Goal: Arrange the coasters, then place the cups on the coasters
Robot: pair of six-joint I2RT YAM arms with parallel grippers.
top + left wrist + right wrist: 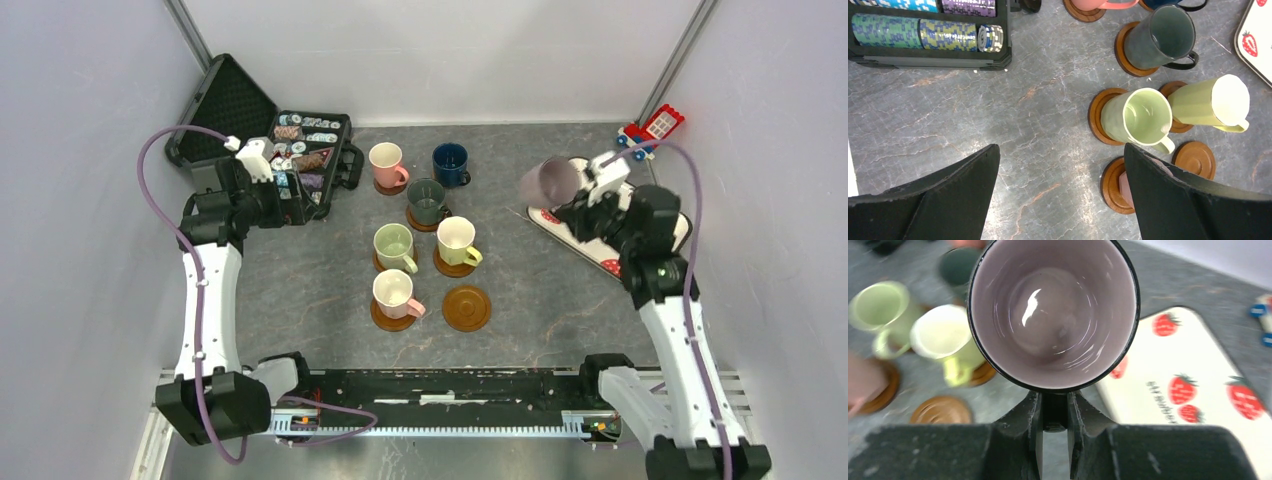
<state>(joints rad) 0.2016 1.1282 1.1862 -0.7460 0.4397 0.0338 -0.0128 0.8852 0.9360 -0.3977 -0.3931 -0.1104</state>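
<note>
The right gripper [1055, 422] has its two black fingers [1018, 440] drawn narrow, clamped on a dark part at the side of the mauve-grey ceramic mug [1053, 315]; whether that part is the handle cannot be told. The mug hangs clear of the grey marbled table [300, 290], tipped over so that its mouth faces the wrist camera and its glossy inside shows. In the top view it sits in the air by the left end of the white strawberry-print tray [600, 258], well apart from the other cups.

The left gripper [1063, 195] stands wide open with nothing between its fingers, above the table just beside the open black case of poker chips [300, 150].

Between the two arms six mugs each stand upright on a round brown wooden coaster: the pink mug [386, 162] and the navy blue mug [450, 163] at the far side, the dark grey-green mug [427, 200] just nearer, then the light green mug [394, 245] beside the cream-yellow mug [457, 240], and the pale pink-white mug [393, 292] nearest the bases. Just right of that last one lies the bare orange-brown coaster [466, 307], ringed at its centre, with no cup on it.

A red and blue toy [650, 130] lies at the far right corner, beyond the tray
</note>
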